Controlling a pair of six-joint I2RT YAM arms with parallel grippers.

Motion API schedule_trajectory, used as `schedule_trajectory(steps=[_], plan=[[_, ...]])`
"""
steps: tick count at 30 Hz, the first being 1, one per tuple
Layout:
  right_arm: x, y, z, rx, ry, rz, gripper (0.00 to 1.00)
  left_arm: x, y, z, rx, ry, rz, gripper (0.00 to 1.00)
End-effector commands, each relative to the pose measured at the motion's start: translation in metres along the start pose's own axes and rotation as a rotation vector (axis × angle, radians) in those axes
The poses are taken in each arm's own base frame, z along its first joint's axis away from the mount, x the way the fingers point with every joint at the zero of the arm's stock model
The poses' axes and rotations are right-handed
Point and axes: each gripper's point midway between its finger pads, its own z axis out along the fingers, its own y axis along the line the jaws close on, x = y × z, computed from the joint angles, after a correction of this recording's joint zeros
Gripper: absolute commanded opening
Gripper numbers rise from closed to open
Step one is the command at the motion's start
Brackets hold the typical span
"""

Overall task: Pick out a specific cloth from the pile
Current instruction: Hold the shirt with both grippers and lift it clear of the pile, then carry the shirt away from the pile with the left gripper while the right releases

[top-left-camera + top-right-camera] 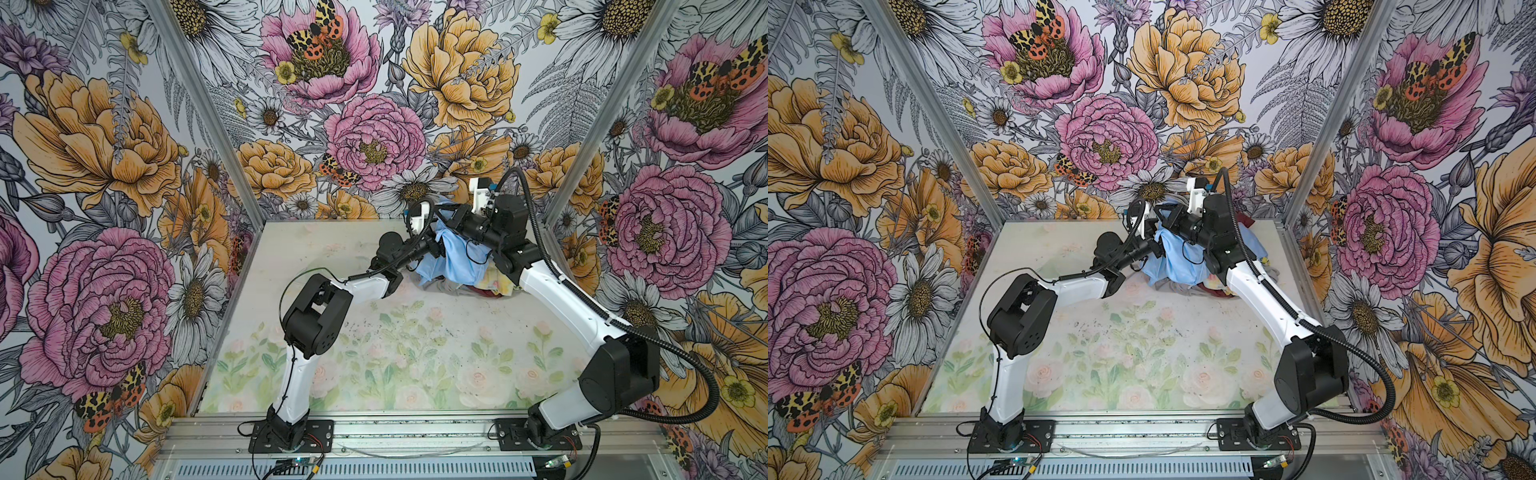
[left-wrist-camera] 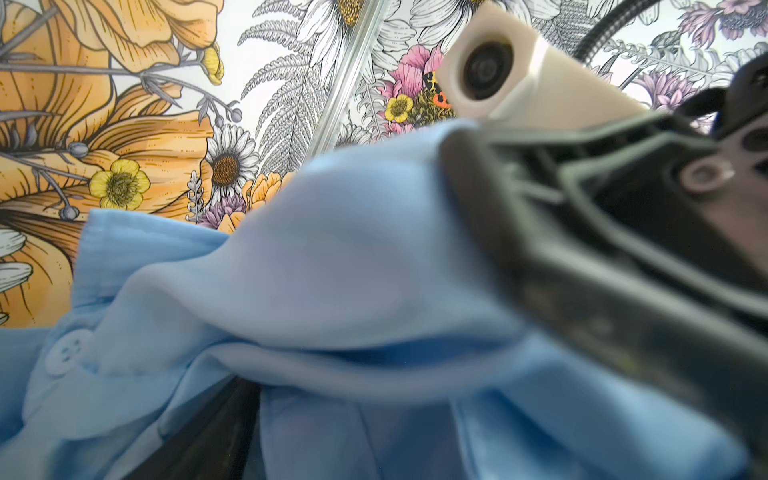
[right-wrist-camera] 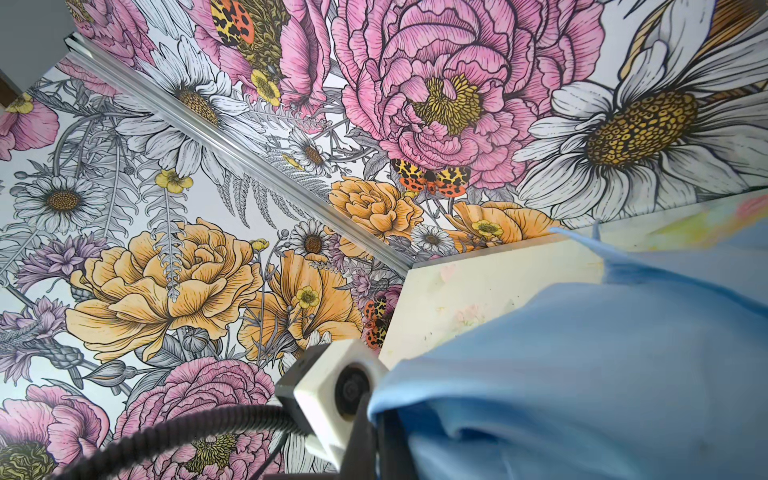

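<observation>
The cloth (image 1: 457,257) hangs bunched over the pile (image 1: 498,287) at the far right of the tabletop (image 1: 324,257), pinched in the closed right gripper (image 1: 452,222). The left gripper (image 1: 437,248) sits against its left side, buried in folds; its fingers are apart

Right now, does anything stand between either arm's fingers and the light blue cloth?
Nothing visible does. The cloth hangs over the pile, uncovered by other fabric. It is pinched in the right fingers and drapes over them, and the left fingers are right against its side.
</observation>
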Motion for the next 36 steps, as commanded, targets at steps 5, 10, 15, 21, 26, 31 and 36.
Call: schedule_trajectory(steps=[5,10,15,21,26,31,36], plan=[[-0.004,0.017,-0.010,-0.048,-0.029,0.012,0.00,-0.044,-0.010,0.005,0.010,-0.186,0.038,0.61],[0.000,0.010,-0.008,-0.035,-0.020,0.025,0.00,-0.061,-0.018,0.000,0.018,-0.233,0.066,0.30],[0.000,0.009,-0.008,-0.021,-0.022,0.013,0.00,-0.075,-0.022,-0.005,0.015,-0.253,0.080,0.00],[-0.001,0.004,-0.017,0.040,-0.017,-0.067,0.00,-0.095,-0.016,-0.015,-0.077,-0.247,0.107,0.00],[-0.005,-0.007,-0.035,0.099,-0.046,-0.157,0.25,-0.121,-0.005,-0.033,-0.195,-0.244,0.134,0.00],[-0.010,-0.019,-0.055,0.149,-0.077,-0.233,0.64,-0.151,0.007,-0.051,-0.359,-0.185,0.154,0.00],[-0.010,-0.028,-0.070,0.206,-0.089,-0.335,0.77,-0.171,0.024,-0.074,-0.478,-0.125,0.131,0.00]])
